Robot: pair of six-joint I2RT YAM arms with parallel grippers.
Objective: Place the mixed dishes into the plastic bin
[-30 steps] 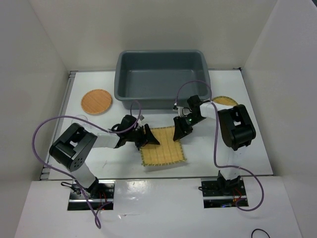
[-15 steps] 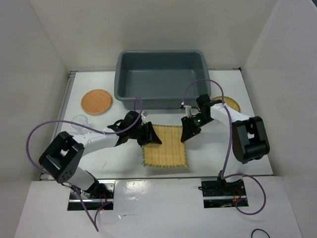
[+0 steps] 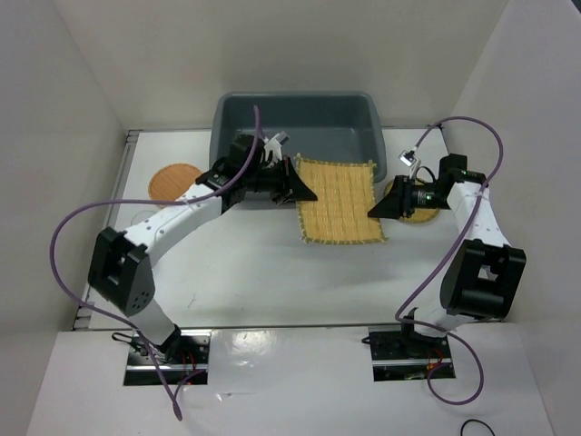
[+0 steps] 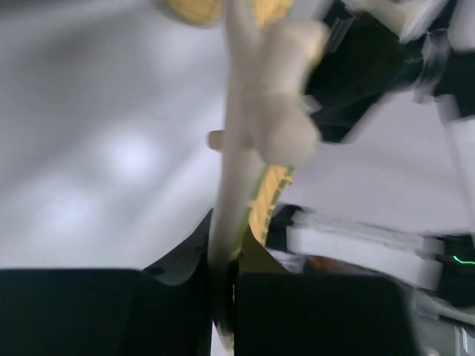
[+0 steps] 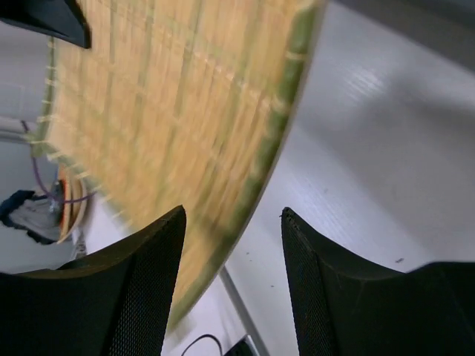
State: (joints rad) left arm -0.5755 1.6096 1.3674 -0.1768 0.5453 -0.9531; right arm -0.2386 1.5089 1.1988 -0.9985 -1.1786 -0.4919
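From above, the left gripper (image 3: 302, 189) is clenched on the left edge of the yellow mat (image 3: 338, 202), held up at the near wall of the grey bin (image 3: 290, 96). The right gripper (image 3: 378, 209) sits at the mat's right edge.

Left wrist: blurred, jaws pinching the mat edge-on.

Right wrist: fingers (image 5: 141, 289) spread, released, with the mat's edge between them.

No word, label, brand mark or number can be read anywhere, neither on the bin (image 3: 318, 136) nor on the mat (image 3: 338, 202). The left wrist view is badly blurred, so fine print there could perhaps escape notice.
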